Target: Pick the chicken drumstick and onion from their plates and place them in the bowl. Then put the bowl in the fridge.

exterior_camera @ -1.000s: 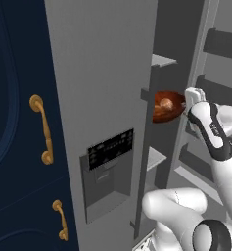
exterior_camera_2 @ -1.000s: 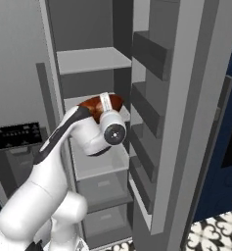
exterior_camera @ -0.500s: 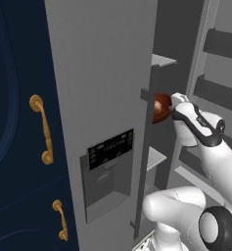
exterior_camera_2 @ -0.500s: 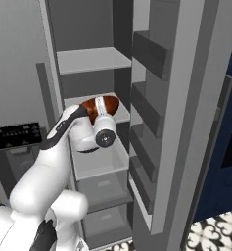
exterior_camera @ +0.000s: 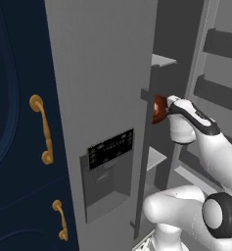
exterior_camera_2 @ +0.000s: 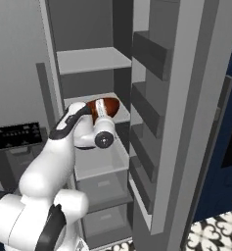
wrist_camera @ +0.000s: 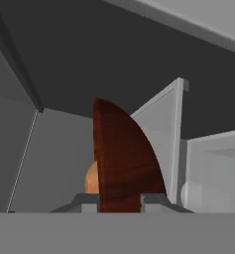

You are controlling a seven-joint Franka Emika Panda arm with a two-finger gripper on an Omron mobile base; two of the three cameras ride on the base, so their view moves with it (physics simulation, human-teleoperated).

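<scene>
My gripper [wrist_camera: 120,201] is shut on the rim of the reddish-brown bowl [wrist_camera: 124,158], which rises edge-on between the fingertips. The tan-orange onion [wrist_camera: 91,179] peeks out from behind the bowl's left side. In the right base view the bowl [exterior_camera_2: 107,105] hangs just over the middle shelf [exterior_camera_2: 123,116] inside the open fridge [exterior_camera_2: 90,59], with the gripper [exterior_camera_2: 99,111] at its near rim. From the left base view, the bowl [exterior_camera: 159,109] is partly hidden behind the fridge's closed door [exterior_camera: 103,73], the gripper [exterior_camera: 169,105] beside it. The chicken drumstick is hidden. The plates are out of view.
The closed fridge door carries a dark dispenser panel [exterior_camera: 110,149] and a long bar handle [exterior_camera: 144,162]. The open door [exterior_camera_2: 174,98] with its bins stands close on the right. A navy cabinet with gold handles [exterior_camera: 41,130] is on the left. Drawers [exterior_camera_2: 100,188] sit below the shelf.
The arm has reached further into the fridge, carrying the bowl deeper over the middle shelf. The grip on the bowl is unchanged.
</scene>
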